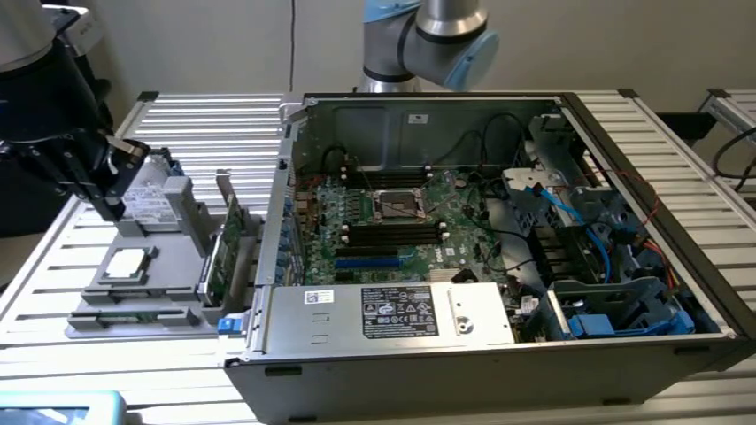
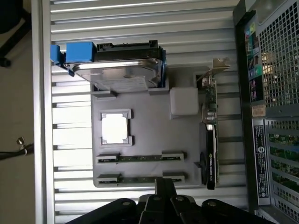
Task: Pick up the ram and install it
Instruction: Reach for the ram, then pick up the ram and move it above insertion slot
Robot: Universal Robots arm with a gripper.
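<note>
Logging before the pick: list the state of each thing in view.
Gripper: shut, empty, above the tray.
Ram sticks: both standing on edge in the tray, not gripped.
Card: standing on edge in the tray.
Hard drive: seated in the tray.
Case: open, side panel off.

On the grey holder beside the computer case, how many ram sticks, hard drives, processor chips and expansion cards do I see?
ram sticks: 2
hard drive: 1
processor chip: 1
expansion card: 1
Total: 5
</note>
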